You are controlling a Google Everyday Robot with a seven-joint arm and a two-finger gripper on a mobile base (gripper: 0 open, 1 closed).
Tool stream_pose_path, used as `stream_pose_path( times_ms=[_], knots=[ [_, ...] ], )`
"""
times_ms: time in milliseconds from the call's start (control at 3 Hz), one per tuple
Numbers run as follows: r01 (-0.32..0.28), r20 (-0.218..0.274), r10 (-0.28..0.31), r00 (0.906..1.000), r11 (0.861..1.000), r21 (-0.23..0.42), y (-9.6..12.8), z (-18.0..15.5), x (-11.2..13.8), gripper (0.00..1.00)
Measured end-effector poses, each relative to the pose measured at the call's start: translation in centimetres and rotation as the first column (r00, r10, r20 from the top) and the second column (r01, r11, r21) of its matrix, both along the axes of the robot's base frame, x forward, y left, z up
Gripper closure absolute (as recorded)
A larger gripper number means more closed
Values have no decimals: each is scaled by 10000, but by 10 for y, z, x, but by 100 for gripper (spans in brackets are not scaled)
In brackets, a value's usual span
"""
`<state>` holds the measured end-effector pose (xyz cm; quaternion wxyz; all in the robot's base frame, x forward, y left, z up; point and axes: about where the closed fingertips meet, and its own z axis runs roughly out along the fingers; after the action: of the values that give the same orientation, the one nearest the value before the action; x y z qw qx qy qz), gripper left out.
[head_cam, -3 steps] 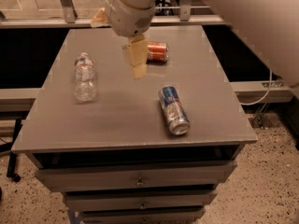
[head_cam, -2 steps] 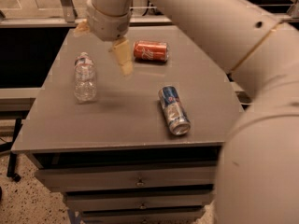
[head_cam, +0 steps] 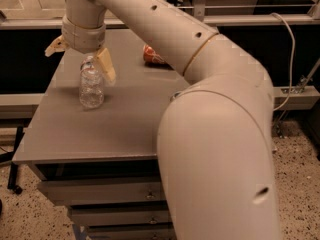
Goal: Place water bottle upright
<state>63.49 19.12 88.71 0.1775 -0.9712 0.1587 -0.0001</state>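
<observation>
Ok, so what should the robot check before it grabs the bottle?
1. Tool open: ok, fingers spread wide.
2. Tool above the water bottle: ok, right over its far end.
3. Bottle gripped: not ok, nothing is closed on it.
4. Bottle upright: cannot tell from this view.
5. Orange can out of the way: ok, well apart.
6. Bottle away from the table edge: ok.

Your grey table carried the water bottle at 9 o'clock and an orange can at 12. The gripper hovered over the bottle, fingers spread.
</observation>
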Motion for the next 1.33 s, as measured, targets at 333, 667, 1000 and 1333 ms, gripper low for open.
stream_pose_path(
  times_ms=[333, 667, 1000, 1333],
  knots=[
    [-1602, 177, 1608, 9868, 9866, -318, 27, -14, 11, 0],
    [-2913, 668, 2976, 9524, 9524, -902, 47, -15, 19, 0],
    [-3747, 1414, 4004, 9054, 9100, -1775, 59, -6, 33, 0],
    [-3836, 2037, 4425, 8733, 8824, -2725, 56, 3, 61, 0]
  ],
)
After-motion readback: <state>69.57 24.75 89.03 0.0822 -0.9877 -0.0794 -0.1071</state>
